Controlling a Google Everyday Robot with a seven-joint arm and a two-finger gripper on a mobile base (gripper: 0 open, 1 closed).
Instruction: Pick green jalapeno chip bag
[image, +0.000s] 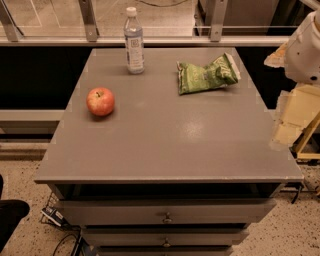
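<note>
The green jalapeno chip bag (206, 75) lies flat on the far right part of the grey table top (165, 135), wrinkly, with a whitish sealed end pointing right. My gripper (290, 120) is a pale cream shape off the table's right edge, below my white arm (307, 47). It is to the right of the bag and nearer to the camera, apart from the bag and holding nothing.
A red apple (100, 101) sits on the left of the table. A clear water bottle (134, 41) stands upright at the back, left of the bag. A metal railing (150, 40) runs behind the table. Drawers (165, 215) are below its front edge.
</note>
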